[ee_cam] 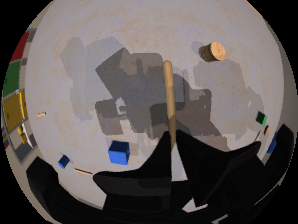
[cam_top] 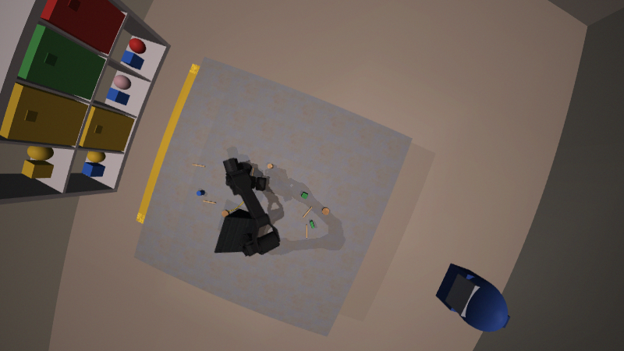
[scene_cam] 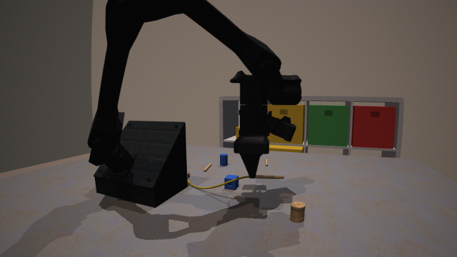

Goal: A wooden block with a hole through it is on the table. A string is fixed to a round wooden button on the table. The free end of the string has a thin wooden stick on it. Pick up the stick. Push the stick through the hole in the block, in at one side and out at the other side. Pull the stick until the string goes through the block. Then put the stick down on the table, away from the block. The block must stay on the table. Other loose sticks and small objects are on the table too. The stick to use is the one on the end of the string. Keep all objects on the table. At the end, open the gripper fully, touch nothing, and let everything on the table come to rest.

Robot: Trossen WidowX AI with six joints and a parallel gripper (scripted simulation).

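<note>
The gripper was seen pointing straight down above the table, its fingers closed on the thin wooden stick at the stick's string end. In the exterior view the stick was held roughly level, clear of the table surface, with its free length projecting to the right of the fingertips. The yellow string was seen running from the gripped end in a shallow sag leftward, passing in front of or against the blue block, and on toward the foot of the arm's black base, where a small part of the round wooden button could be made out. The hole in the blue block was shown as a dark spot on its near face; whether the string touched the block could not be told. In the wrist view the stick was shown extending upward from between the dark fingers, with the blue block lying to the lower left of it and a short wooden cylinder well apart at the upper right. That wooden cylinder was seen standing upright on the table in the exterior view, nearer the camera than the gripper. A blue cylinder and a loose stick were seen farther back on the table, and a shelf unit with yellow, green and red bins stood behind.
</note>
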